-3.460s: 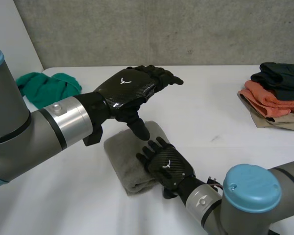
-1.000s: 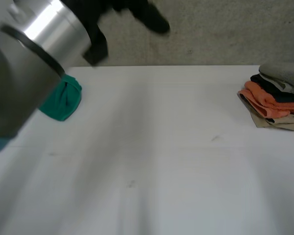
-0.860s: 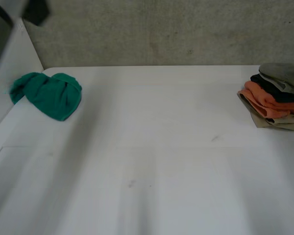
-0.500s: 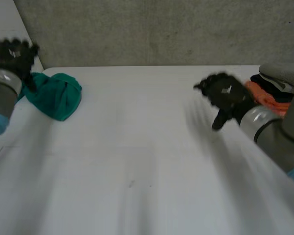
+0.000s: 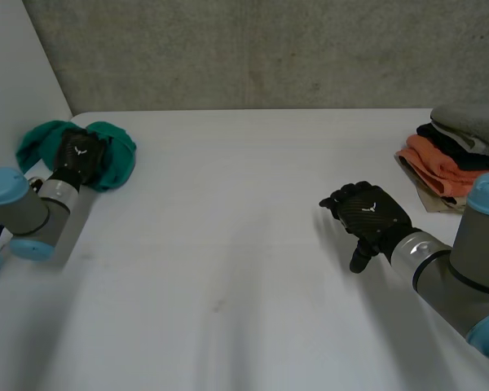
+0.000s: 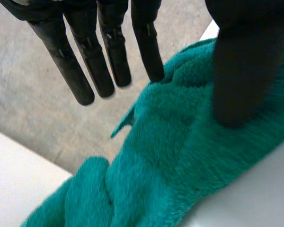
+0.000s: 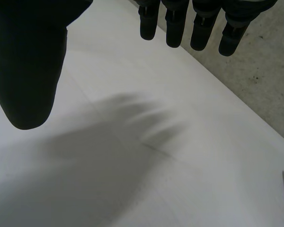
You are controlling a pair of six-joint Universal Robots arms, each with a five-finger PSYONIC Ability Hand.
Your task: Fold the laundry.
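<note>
A crumpled green towel lies at the table's far left corner. My left hand rests on top of it. In the left wrist view the fingers are straight and spread over the green towel, one fingertip at a fold, and the thumb presses on the cloth. No fold is pinched between them. My right hand hovers low over the bare table at the right, fingers relaxed. In its wrist view the thumb and fingers stand apart with nothing between them.
A stack of folded laundry sits at the far right edge: a grey piece on top, then dark, orange and beige ones. The white table stretches between my hands. A grey wall runs behind it, and a white panel stands beside the towel.
The grey towel has gone from the table's middle onto the stack. In the last half second my left hand dropped onto the green towel, and my right hand barely moved.
</note>
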